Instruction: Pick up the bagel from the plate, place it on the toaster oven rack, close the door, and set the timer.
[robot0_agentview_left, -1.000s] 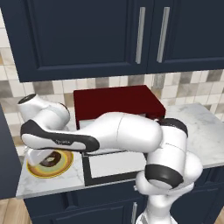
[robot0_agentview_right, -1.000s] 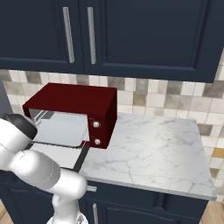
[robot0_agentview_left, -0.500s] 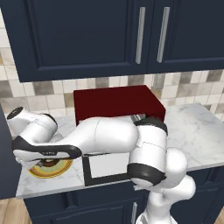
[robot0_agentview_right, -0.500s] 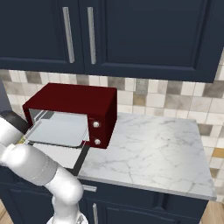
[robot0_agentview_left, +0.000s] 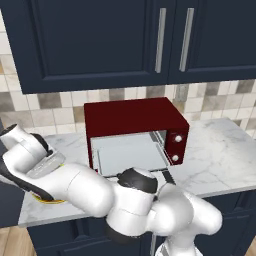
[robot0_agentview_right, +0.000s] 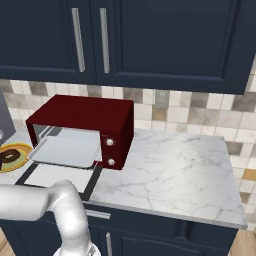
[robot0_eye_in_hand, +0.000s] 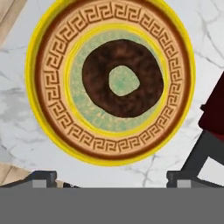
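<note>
claw (robot0_eye_in_hand: 111, 177) spread wide above bagel (robot0_eye_in_hand: 123, 78), bagel flat on plate (robot0_eye_in_hand: 48, 131), oven door (robot0_agentview_right: 55, 178) down

Kitchen: cabinets (robot0_agentview_right: 125, 40), marble counter (robot0_agentview_right: 170, 170).

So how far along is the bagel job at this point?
Done: nothing of the task itself. The oven stands with its door folded down and the rack bare.
In hand: the open claw hangs above the bagel, which lies in the middle of the plate, ungrasped.
Left: grasp the bagel, put it on the rack, shut the door, set the timer.
</note>
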